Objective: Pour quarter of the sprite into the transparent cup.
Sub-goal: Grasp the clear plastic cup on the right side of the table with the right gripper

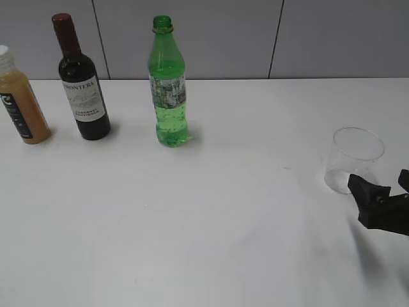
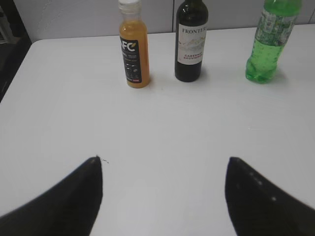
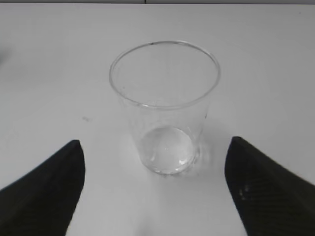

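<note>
- Right now the cup (image 1: 355, 159) stands upright and empty on the table (image 1: 211, 211), far to the right, with the right gripper (image 3: 155, 184) spread wide just in front of it and holding nothing.
- The green bottle (image 1: 169, 83) stands upright toward the back, well apart from the cup, with a cap on its neck; the wine bottle (image 1: 80, 80) and the juice bottle (image 1: 20, 99) stand to its left.
- The left gripper (image 2: 164, 189) is also spread open and empty, facing that row from well back.
- The cup looks light and thin, so one finger touching first could tip it or push it away.
- Squeezing too hard could likely buckle its wall.
- The bottle is capped and fairly full, so once it is opened a jerky lift or a hard squeeze could slop drink out before it reaches the cup.
- A reach drifting left could knock the wine bottle, which stands near.
- Tilting too quickly could pour far more than a quarter.
</note>
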